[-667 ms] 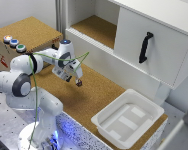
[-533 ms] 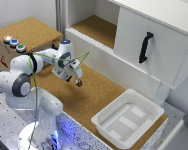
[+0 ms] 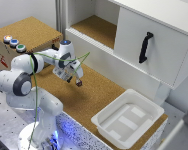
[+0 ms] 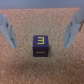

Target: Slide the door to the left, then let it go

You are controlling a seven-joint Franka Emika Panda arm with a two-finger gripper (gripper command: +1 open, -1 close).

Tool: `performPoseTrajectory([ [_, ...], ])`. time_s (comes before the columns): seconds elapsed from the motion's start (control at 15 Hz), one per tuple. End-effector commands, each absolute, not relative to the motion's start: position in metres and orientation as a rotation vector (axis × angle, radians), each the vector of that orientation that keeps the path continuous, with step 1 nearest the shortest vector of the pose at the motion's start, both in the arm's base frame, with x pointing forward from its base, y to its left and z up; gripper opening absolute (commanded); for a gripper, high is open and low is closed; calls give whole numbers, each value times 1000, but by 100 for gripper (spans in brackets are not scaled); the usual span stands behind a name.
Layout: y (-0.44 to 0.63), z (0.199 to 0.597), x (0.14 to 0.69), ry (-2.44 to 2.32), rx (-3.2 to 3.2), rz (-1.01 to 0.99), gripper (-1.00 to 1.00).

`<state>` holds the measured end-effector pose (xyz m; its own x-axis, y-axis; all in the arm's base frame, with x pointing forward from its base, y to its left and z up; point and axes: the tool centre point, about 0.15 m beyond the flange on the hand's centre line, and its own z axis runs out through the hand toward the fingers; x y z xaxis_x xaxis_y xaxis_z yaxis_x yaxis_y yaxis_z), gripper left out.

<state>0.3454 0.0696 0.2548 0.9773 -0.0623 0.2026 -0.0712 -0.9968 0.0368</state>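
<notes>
The door (image 3: 151, 45) is a large flat white panel with a black vertical bar handle (image 3: 145, 47), covering the cabinet's side toward the exterior view's right. The cabinet's other side stands open, showing a cork shelf (image 3: 96, 29). My gripper (image 3: 77, 80) hovers over the cork table far from the handle, toward the exterior view's left. Its fingers (image 4: 9, 31) stand open. The wrist view shows a small purple cube (image 4: 40, 45) marked with a yellow 3 lying on the cork between them, untouched. The door does not show in the wrist view.
A white plastic bin (image 3: 126, 120) sits on the cork table toward the exterior view's lower right. A cork-topped box (image 3: 29, 35) with coloured buttons (image 3: 14, 43) stands behind the arm. A green cable (image 3: 36, 85) loops around the arm.
</notes>
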Motion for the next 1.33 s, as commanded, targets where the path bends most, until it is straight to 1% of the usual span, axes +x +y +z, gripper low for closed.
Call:
performPoseTrajectory([
  [0.0,62,206,397,-103,3171,171,100],
  [0.13,60,195,402,-120,3168,142,100],
  [0.2,60,194,402,-121,3160,134,-100],
  [0.93,69,212,393,-162,3115,154,-100],
  [1.27,77,242,385,-181,3116,206,-100],
])
